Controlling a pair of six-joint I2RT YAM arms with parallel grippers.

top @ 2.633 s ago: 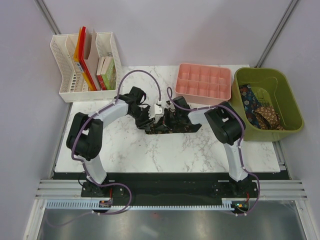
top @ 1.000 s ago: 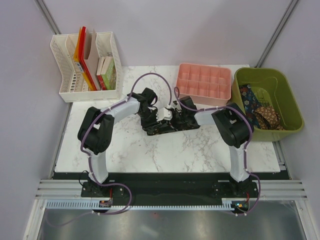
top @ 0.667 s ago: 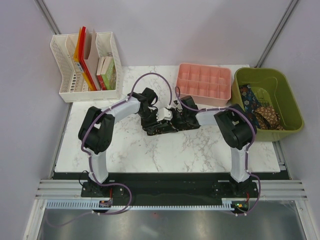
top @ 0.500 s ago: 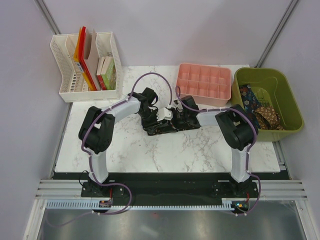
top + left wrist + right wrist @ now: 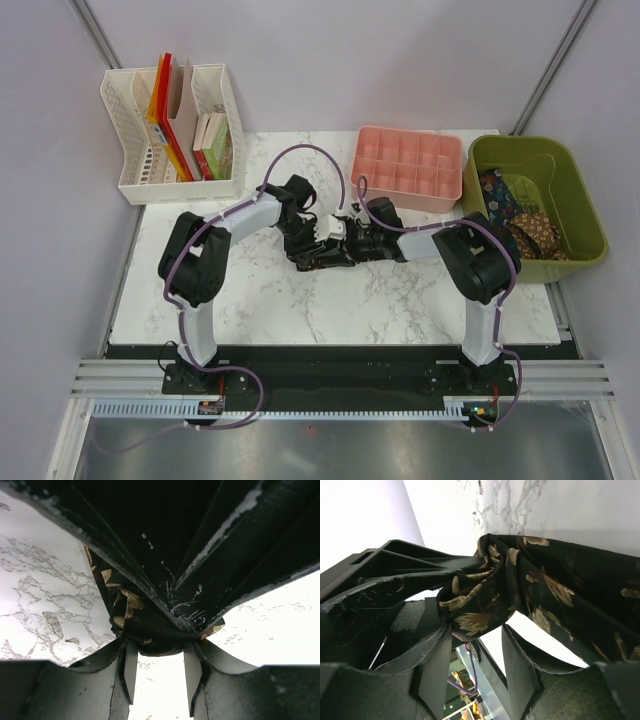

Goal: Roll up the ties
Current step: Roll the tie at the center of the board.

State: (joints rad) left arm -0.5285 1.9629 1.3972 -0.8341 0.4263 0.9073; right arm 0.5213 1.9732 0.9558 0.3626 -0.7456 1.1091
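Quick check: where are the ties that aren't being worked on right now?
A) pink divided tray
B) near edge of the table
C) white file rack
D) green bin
D: the spare ties lie heaped in the green bin at the table's right end, and the only other tie is mid-table between the two arms.

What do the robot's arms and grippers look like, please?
The left arm and the right arm have white links between bulky black joints. A thin purple cable loops along each. The left gripper and the right gripper are black, each with two flat, tapering fingers.
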